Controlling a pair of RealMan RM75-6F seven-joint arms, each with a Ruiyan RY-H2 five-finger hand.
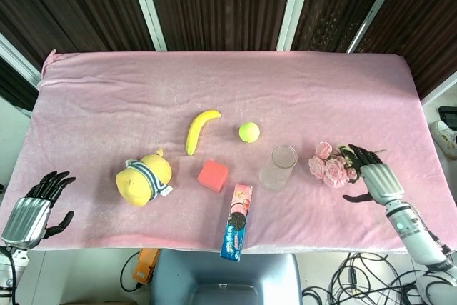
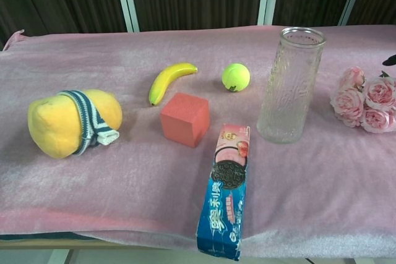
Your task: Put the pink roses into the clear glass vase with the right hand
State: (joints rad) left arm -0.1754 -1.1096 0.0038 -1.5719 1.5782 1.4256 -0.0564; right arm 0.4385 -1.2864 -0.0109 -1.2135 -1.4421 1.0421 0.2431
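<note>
The pink roses [image 1: 330, 167] [image 2: 365, 99] lie on the pink tablecloth to the right of the clear glass vase [image 1: 278, 167] [image 2: 290, 84], which stands upright. My right hand [image 1: 373, 178] hovers just right of the bouquet over its green stems, fingers spread and holding nothing; only a dark fingertip shows at the right edge of the chest view. My left hand [image 1: 34, 206] hangs open over the table's front left corner.
A banana [image 1: 199, 129], a tennis ball [image 1: 249, 132], a red cube [image 1: 213, 175], a yellow plush toy [image 1: 146, 177] and a blue cookie box [image 1: 236, 222] at the front edge lie left of the vase. The pink tablecloth [image 1: 235, 91] covers the table.
</note>
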